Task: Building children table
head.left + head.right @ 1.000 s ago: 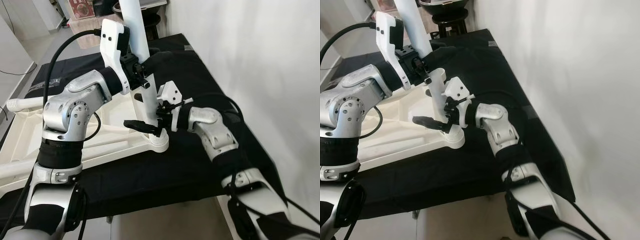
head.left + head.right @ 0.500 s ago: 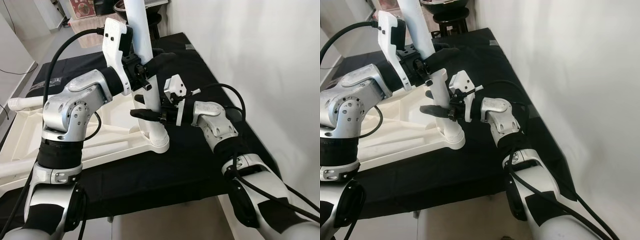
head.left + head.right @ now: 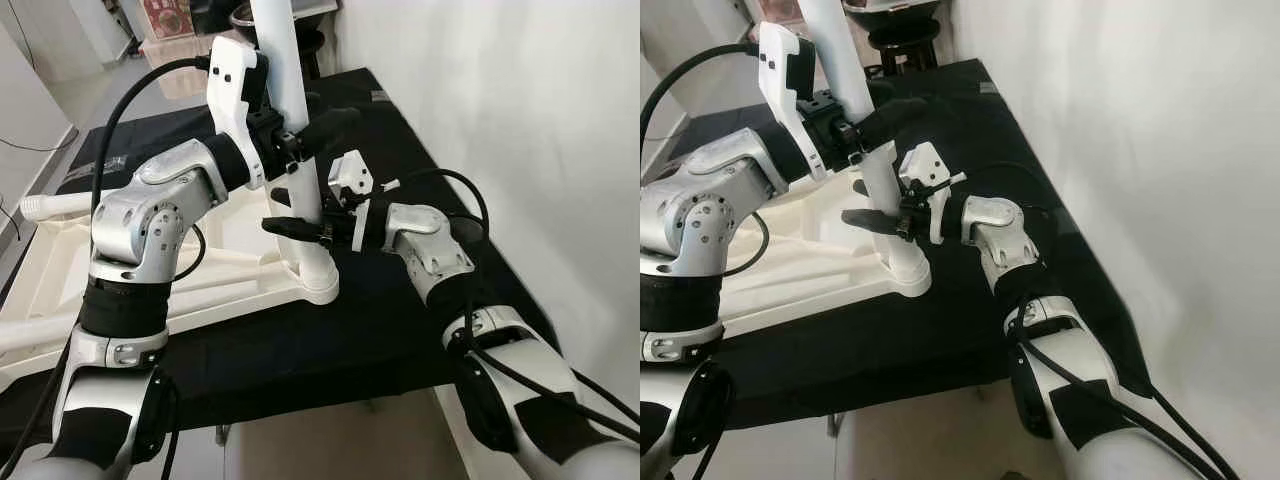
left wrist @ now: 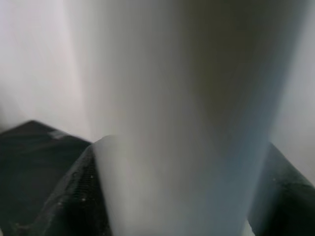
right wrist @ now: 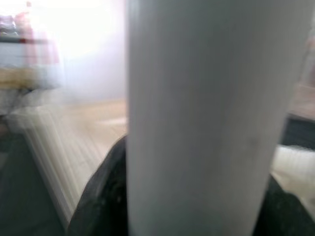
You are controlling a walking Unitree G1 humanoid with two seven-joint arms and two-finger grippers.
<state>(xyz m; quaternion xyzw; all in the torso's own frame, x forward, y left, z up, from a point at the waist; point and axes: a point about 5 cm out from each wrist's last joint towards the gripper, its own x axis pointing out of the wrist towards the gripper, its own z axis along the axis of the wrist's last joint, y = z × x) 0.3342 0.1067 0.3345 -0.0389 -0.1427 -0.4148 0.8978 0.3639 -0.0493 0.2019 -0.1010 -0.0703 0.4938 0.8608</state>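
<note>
Here both hands clamp the white leg (image 3: 300,170) — left hand (image 3: 305,135) high, right hand (image 3: 300,226) low — keep it plumb over its socket (image 3: 318,288) while seating.

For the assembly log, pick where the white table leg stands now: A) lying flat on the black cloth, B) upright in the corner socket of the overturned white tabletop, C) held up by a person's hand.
B: the white table leg stands upright in the corner socket of the white tabletop, with the left gripper and right gripper around it.

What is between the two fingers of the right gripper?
The white table leg stands upright between the right gripper's fingers, above the socket of the tabletop. The right wrist view shows it closest.
</note>
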